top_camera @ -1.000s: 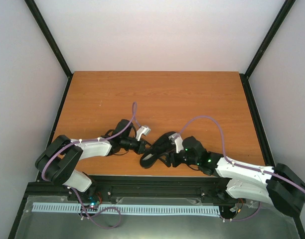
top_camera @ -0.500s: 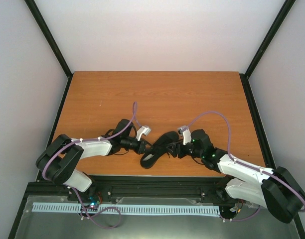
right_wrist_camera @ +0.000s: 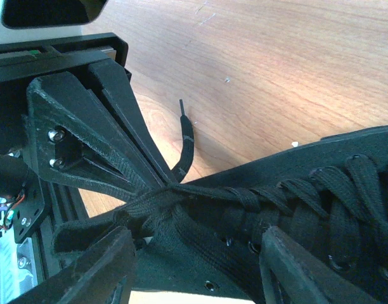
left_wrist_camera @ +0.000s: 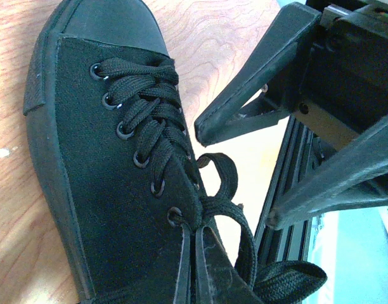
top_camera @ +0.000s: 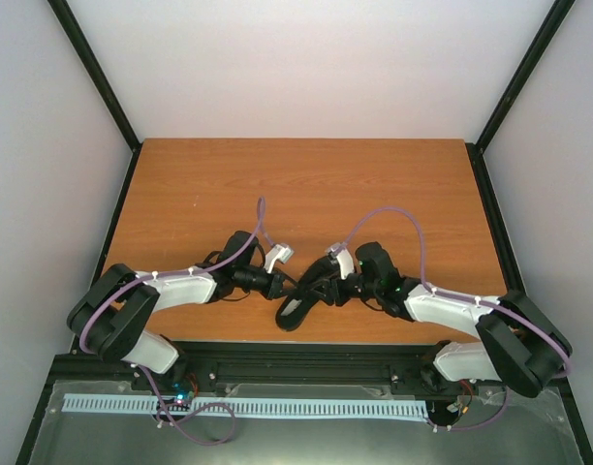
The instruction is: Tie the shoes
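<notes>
Shows one black sneaker (top_camera: 301,302) lying slantwise on the wooden tabletop (top_camera: 306,184), close to the near edge and between the two arms. Places the left pincer (left_wrist_camera: 237,177) just beside the sneaker's laced side, fingers (left_wrist_camera: 245,95) closed on a lace, with a loose lace loop (left_wrist_camera: 229,168) resting on the wood before the tips. Places the right pincer (top_camera: 323,289) over the far-right part of the sneaker, half open, straddling the tongue and the upper laces (right_wrist_camera: 245,196) with no strand seen clamped. Reveals, in the left wrist view, laces crossed through every visible eyelet and the toe cap pointing away from the black rail (left_wrist_camera: 289,190) along the tabletop's near edge. Reveals, in the right wrist view, one free lace end (right_wrist_camera: 186,136) trailing flat across the wood and passing beneath the upper finger. Cannot tell a knot from mere bunching at the gathered strands atop the tongue.
</notes>
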`<state>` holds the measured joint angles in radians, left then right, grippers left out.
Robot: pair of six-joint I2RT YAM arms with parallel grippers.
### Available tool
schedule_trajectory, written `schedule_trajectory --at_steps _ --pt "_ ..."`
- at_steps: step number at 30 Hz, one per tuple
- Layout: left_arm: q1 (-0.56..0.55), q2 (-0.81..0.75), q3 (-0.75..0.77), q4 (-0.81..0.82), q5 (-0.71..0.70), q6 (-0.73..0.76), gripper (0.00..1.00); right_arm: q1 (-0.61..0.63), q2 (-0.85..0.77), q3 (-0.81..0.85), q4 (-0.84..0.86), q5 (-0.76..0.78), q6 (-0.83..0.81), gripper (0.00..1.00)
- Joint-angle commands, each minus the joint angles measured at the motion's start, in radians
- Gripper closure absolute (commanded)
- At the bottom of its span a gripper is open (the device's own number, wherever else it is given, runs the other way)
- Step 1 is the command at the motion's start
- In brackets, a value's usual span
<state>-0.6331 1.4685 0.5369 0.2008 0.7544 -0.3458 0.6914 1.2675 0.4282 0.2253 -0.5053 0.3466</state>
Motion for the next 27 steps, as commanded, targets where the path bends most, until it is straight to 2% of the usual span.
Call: schedule_trajectory --at_steps 1,4,8,10,11,14,17,22,27 --pt "0.003 -0.024 0.025 0.043 0.036 0.021 0.99 0.016 0.041 0.032 0.036 -0.008 -0.033 0.53" --pt "0.003 -0.025 0.025 0.045 0.039 0.021 0.99 0.02 0.054 0.032 0.042 0.008 -0.032 0.61" --pt "0.003 -0.026 0.026 0.041 0.035 0.018 0.99 0.024 0.061 0.037 0.053 0.006 -0.032 0.83" --pt "0.005 -0.032 0.024 0.032 0.011 0.011 0.93 0.027 0.058 0.037 0.05 0.003 -0.034 0.94" --pt "0.008 -0.041 0.017 0.03 -0.003 0.004 0.85 0.029 0.055 0.038 0.048 0.002 -0.036 0.97" --pt "0.029 -0.079 -0.008 0.03 -0.049 -0.014 0.7 0.036 0.055 0.035 0.044 -0.005 -0.036 0.97" --pt "0.05 -0.125 -0.033 0.034 -0.082 -0.033 0.61 0.049 0.064 0.034 0.052 -0.01 -0.03 0.97" --pt "0.056 -0.148 -0.045 0.024 -0.084 -0.047 0.61 0.067 0.071 0.028 0.071 -0.002 -0.017 0.97" --pt "0.055 -0.13 -0.042 0.028 -0.026 -0.036 0.62 0.077 0.091 0.029 0.086 0.012 -0.009 0.97"
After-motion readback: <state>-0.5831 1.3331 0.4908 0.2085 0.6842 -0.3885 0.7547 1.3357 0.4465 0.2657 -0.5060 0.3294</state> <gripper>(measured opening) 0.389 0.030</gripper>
